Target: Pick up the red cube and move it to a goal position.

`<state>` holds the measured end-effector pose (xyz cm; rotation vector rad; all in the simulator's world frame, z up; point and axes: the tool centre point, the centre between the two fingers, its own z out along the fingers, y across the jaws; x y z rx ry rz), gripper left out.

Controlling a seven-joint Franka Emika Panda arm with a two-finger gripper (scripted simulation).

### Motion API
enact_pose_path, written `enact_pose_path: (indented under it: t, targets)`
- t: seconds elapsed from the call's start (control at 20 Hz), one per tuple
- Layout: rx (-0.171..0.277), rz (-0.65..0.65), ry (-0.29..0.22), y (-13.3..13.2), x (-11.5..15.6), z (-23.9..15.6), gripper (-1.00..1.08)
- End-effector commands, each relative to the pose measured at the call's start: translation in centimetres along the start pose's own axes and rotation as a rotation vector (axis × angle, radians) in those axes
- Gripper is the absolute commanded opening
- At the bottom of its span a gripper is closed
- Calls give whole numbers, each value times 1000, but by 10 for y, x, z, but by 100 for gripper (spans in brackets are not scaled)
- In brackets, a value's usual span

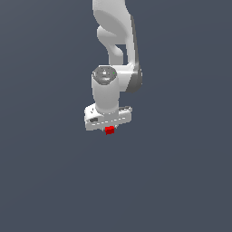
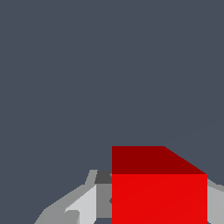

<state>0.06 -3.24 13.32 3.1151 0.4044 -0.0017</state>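
The red cube is a tiny bright red block just under the white hand of the arm in the exterior view. My gripper points straight down, its fingers closed against the cube's two sides. In the wrist view the red cube looms large, with a grey finger pressed to one face and the other finger at the opposite face. The fingertips just show below the hand in the exterior view. No goal position marker shows in either view.
A plain dark grey-blue surface fills both views with no other objects on it. The white arm rises from the hand toward the top of the exterior view.
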Motion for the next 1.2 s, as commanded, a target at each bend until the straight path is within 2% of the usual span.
enact_pose_path:
  t: [0.0, 0.55, 1.15]
  targets:
    - [0, 0, 1, -1, -12, -19, -100]
    - [0, 0, 1, -4, -47, -74, -100]
    - [0, 0, 1, -4, -50, -82, -100]
